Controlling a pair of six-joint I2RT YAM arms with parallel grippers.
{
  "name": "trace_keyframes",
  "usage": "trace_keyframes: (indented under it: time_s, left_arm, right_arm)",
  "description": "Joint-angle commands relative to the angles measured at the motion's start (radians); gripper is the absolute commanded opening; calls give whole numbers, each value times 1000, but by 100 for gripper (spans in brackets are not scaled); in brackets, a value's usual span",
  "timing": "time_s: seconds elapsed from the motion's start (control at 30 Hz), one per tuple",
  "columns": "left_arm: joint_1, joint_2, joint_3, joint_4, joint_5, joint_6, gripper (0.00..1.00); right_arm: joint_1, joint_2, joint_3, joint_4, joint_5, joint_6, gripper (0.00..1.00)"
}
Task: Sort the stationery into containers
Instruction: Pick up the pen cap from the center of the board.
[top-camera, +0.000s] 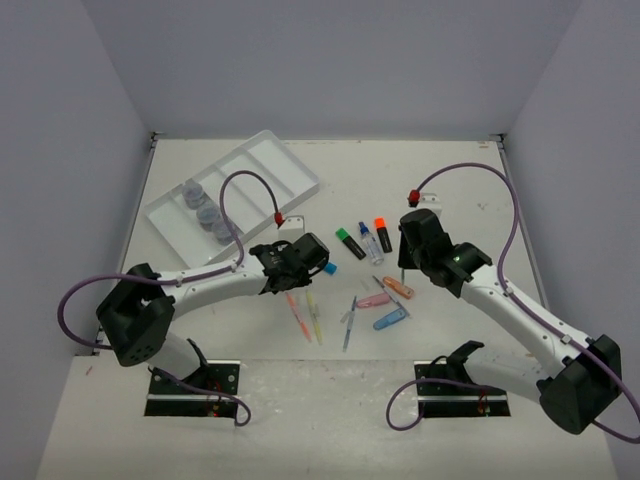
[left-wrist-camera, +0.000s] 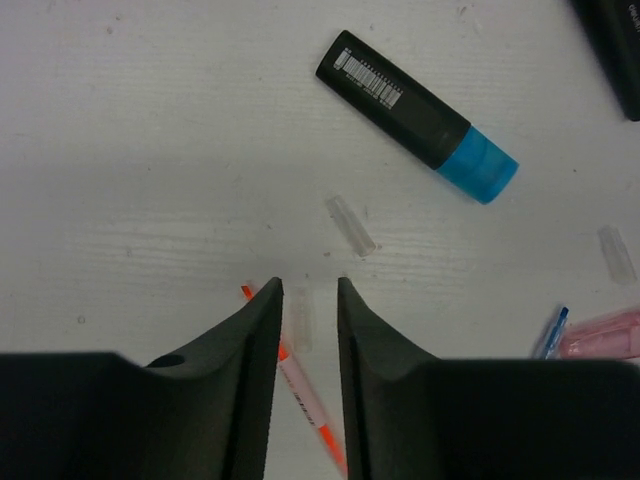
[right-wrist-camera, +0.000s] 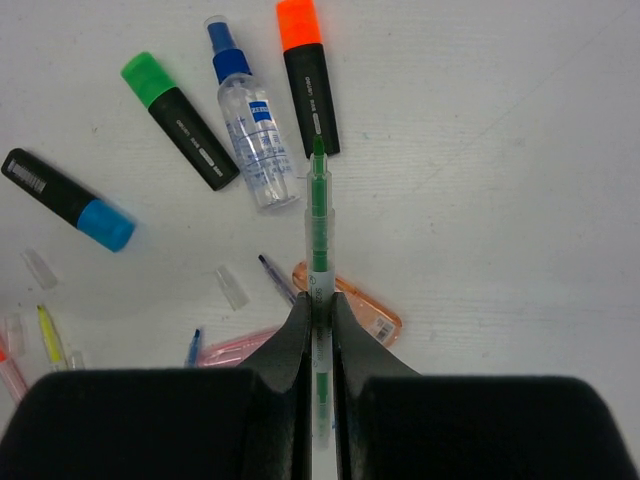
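Pinching with right gripper a green pen, jaws tight on it, lower centre of frame. Hovering above orange pen with left gripper, jaws narrow, nothing held. Pick step. Next: carry to tray, upper left, release into long compartment.

A small blue label is seen on the clear spray bottle; its white lettering appears to read "ZEISS", though it is tiny. A white barcode sticker is borne by the blue-capped highlighter, but its digits cannot be made out. White print is carried along the barrels of the orange-capped highlighter and the green-capped highlighter, and faint marks on the green pen; none can be read
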Motion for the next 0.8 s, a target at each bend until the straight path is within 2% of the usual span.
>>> trace_keyframes:
  time_s: [0.0,0.3,0.77]
  left_arm:
    - [-4,22,3,22,-10,-27,25]
    - [-23,61,-17,38,22,-14,21]
    - [-30,75,-38,43,29,-11,24]
  right_arm:
    - [-6,-36,-25,75,-20,-25,0]
    - [-6,-3,-22,75,-5,-32,0]
    - [-6,11,-24,74,-5,-35,0]
